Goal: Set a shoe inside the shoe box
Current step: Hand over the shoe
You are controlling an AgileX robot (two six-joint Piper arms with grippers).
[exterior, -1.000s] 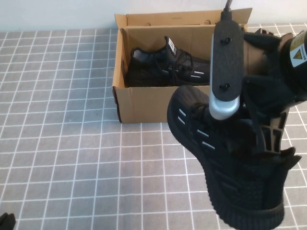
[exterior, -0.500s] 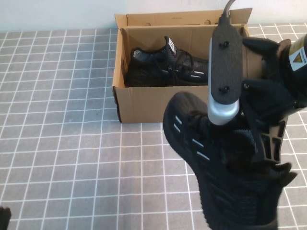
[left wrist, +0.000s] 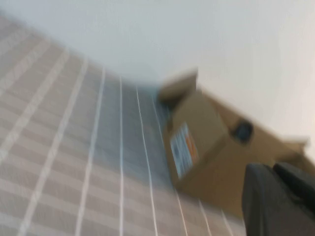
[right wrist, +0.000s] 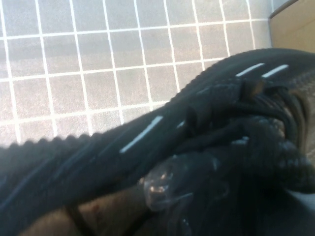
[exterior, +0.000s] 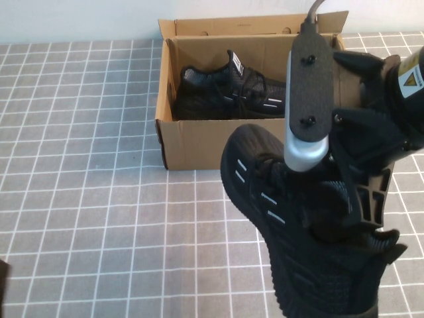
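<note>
Right gripper point(exterior: 331, 192), clamped on the shoe point(exterior: 291, 218), has barely moved it; left gripper point(exterior: 2, 278) retreating, fingers indeterminate.

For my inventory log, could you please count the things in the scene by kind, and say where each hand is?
Shoes: 2, the shoe held up by the right hand in front of the box, and its mate inside.
Shoe box: 1.
Robot hands: 2, the left hand at the table's near left edge.
Total: 5.
</note>
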